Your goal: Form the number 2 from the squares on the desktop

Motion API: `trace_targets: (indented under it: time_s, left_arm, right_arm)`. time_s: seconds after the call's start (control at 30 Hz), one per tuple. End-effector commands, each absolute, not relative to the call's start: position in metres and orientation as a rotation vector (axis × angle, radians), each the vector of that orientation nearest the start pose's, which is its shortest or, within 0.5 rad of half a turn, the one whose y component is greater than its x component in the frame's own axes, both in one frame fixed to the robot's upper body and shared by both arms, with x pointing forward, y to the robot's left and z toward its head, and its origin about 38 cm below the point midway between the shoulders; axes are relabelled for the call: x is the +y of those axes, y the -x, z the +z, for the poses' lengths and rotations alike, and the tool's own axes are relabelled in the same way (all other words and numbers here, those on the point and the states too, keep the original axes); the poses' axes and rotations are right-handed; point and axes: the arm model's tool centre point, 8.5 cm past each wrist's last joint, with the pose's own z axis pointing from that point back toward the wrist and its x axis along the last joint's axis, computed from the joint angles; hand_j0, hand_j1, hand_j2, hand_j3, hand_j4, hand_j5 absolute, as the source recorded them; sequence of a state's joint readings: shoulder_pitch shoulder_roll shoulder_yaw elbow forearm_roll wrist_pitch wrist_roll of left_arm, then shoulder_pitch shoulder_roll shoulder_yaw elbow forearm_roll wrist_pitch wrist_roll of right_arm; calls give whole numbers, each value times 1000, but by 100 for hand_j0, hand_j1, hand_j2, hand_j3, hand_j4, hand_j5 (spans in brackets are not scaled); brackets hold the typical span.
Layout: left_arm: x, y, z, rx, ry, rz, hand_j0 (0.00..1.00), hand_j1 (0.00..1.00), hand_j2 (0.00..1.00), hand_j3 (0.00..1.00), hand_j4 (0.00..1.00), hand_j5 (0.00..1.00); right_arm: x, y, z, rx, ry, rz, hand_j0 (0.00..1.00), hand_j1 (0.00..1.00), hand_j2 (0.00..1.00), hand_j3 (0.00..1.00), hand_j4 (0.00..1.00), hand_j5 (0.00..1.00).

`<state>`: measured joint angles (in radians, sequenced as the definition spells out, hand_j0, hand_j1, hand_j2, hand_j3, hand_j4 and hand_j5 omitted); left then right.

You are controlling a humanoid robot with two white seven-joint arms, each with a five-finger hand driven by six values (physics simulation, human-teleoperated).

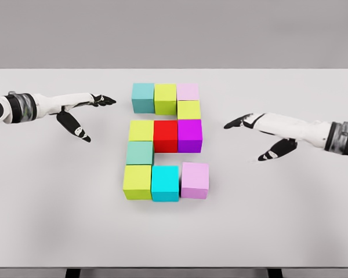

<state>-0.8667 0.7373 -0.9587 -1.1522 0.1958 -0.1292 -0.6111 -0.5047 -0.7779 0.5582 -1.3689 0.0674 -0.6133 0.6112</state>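
Eleven coloured squares [165, 136] sit mid-table [290, 220], touching in a figure 2, with the pink bottom-right cube [195, 180] slightly askew. Both the left hand [84, 113] and the right hand [261, 136] hover beside them, fingers spread, holding nothing.

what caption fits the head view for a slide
Eleven colored cubes form a 2 on the white table; left hand and right hand hover open at either side.

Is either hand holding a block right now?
No: the left hand and right hand hover open on either side of the blocks, touching none.
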Motion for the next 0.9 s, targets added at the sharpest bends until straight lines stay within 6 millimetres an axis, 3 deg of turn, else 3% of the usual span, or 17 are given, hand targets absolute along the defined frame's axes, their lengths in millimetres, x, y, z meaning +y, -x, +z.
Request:
trace_targets:
  time_s: [0.0, 0.13, 0.17, 0.2, 0.27, 0.33, 0.43, 0.7, 0.87]
  left_arm:
    - [310, -491, 172, -1131, -23, -1451, 100, 100, 100, 100, 100, 100]
    - [310, -490, 171, -1131, -21, -1452, 100, 100, 100, 100, 100, 100]
    - [310, -490, 171, -1131, -21, -1452, 100, 100, 100, 100, 100, 100]
    - [309, -490, 171, -1132, -21, -1453, 100, 100, 100, 100, 100, 100]
    - [310, -490, 171, -1132, -21, -1453, 100, 100, 100, 100, 100, 100]
    - [309, -490, 171, -1133, -20, -1454, 100, 100, 100, 100, 100, 100]
    - [309, -490, 171, -1133, -20, -1454, 100, 100, 100, 100, 100, 100]
    - [310, -490, 171, -1132, -21, -1453, 100, 100, 100, 100, 100, 100]
    - [310, -490, 172, -1135, -21, -1453, 100, 100, 100, 100, 100, 100]
  right_arm:
    - [-321, -418, 178, -1415, 179, 1916, 75, 75, 75, 75, 75, 75]
    - [-313, -409, 184, -1354, 270, 2067, 76, 76, 76, 76, 76, 76]
    - [-305, -400, 184, -1352, 270, 2115, 84, 84, 84, 84, 84, 84]
    - [-297, -393, 182, -1354, 269, 2154, 86, 86, 86, 86, 86, 86]
    - [-287, -386, 181, -1357, 269, 2198, 82, 82, 82, 82, 82, 82]
    - [-283, -377, 172, -1337, 259, 2227, 98, 98, 98, 98, 98, 98]
    - [-272, -367, 163, -1311, 246, 2293, 97, 97, 97, 97, 97, 97]
    - [-273, -361, 149, -1259, 248, 2328, 97, 97, 97, 97, 97, 97]
    - [-259, -353, 154, -1296, 231, 2363, 98, 98, 98, 98, 98, 98]
